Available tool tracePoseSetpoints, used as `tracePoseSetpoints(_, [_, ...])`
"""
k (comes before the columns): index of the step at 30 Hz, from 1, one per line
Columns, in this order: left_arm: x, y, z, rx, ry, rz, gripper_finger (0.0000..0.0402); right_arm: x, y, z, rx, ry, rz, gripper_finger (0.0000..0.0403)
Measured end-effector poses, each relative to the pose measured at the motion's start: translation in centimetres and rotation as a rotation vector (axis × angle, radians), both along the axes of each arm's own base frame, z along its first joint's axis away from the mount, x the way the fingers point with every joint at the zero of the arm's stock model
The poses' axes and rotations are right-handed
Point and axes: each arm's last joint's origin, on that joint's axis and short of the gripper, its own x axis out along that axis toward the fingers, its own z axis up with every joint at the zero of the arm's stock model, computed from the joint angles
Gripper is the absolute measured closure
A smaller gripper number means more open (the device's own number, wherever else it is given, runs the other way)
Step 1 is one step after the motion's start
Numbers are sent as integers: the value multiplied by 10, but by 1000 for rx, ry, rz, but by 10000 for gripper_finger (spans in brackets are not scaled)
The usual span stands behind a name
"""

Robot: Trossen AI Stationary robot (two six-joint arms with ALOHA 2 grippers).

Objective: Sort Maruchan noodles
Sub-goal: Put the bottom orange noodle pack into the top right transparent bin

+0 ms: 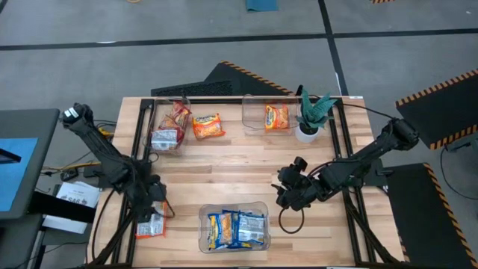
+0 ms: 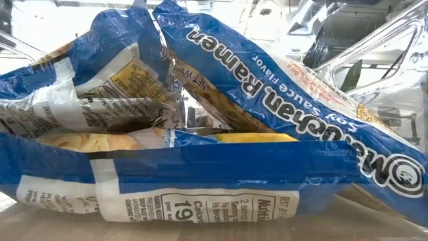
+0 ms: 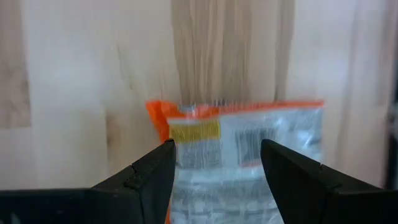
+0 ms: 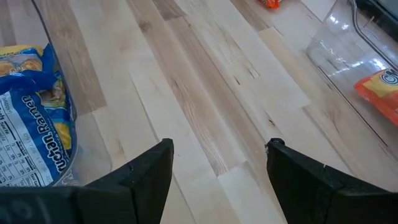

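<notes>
The left tool [image 3: 214, 163], fingers spread, hovered over a flat orange-and-silver crinkly plastic ramen packet [image 3: 242, 152] lying at the pale wooden worktop's [image 1: 239, 168] near-left corner, a light, slippery, brittle item probably best pinched across its width, while the right tool [image 4: 217, 163] waited released mid-worktop.

Overhead camera spans the table [image 1: 246, 161]; low camera sits pressed against blue packets [image 2: 221, 154].

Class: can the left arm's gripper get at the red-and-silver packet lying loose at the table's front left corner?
Probably yes. The left gripper hangs open right over the red-and-silver packet, which lies flat on the bare table with nothing covering it.
</notes>
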Motion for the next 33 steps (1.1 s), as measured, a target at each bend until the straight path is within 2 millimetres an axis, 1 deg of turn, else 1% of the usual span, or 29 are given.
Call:
tracePoseSetpoints(7, [3, -20, -17, 202, 108, -98, 182, 0, 0, 0, -1, 2, 0, 127])
tracePoseSetpoints(11, [9, -30, -25, 294, 97, -128, 182, 0, 0, 0, -1, 1, 0, 127])
tracePoseSetpoints(16, [14, -37, -35, 338, 104, -187, 183, 0, 0, 0, 5, -3, -4, 127])
tracePoseSetpoints(18, [16, -38, -37, 344, 95, -201, 191, 0, 0, 0, 6, -4, -5, 127])
tracePoseSetpoints(20, [16, -39, -37, 350, 91, -212, 211, 0, 0, 0, 6, -4, -5, 127])
tracePoseSetpoints(22, [16, -39, -38, 352, 87, -221, 247, 0, 0, 0, 7, -4, -5, 127])
tracePoseSetpoints(24, [16, -38, -39, 372, 82, -220, 299, 0, 0, 0, 6, -3, -5, 127])
tracePoseSetpoints(26, [15, -36, -40, 406, 74, -220, 361, 0, 0, 0, 6, -3, -5, 127])
tracePoseSetpoints(27, [16, -35, -39, 419, 69, -214, 380, 0, 0, 0, 5, -3, -4, 127])
tracePoseSetpoints(29, [17, -34, -35, 453, 59, -204, 391, 0, 0, 0, 1, -1, -1, 127])
tracePoseSetpoints(31, [18, -32, -25, 522, 47, -204, 398, 0, 0, 0, 1, -1, 0, 127])
tracePoseSetpoints(33, [18, -30, -6, 596, 25, -198, 400, 0, 0, 0, 0, 0, 0, 127])
